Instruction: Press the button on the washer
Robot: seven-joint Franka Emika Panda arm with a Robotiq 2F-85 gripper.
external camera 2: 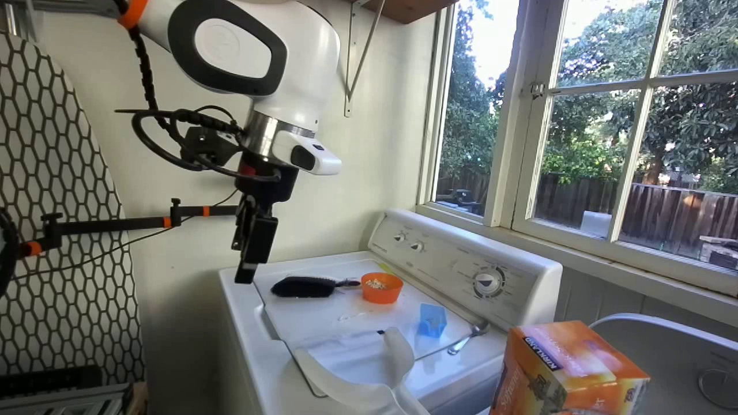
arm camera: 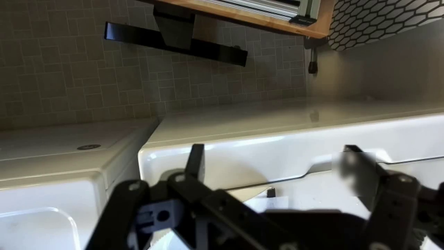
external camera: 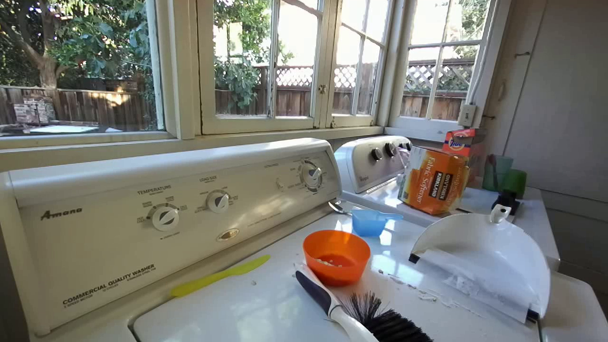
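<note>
By the left edge of a white washer in an exterior view, a robot gripper hangs with its fingers spread wide, open space between them. Well apart on the right stands the washer's control panel, a large dial at its near end; a black-bristled brush and an orange bowl sit between, on the washer.

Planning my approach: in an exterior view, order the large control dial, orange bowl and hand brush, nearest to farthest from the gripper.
1. Hand brush: on the lid, frontmost.
2. Orange bowl: farther back on the lid.
3. Large control dial: on the panel.
</note>
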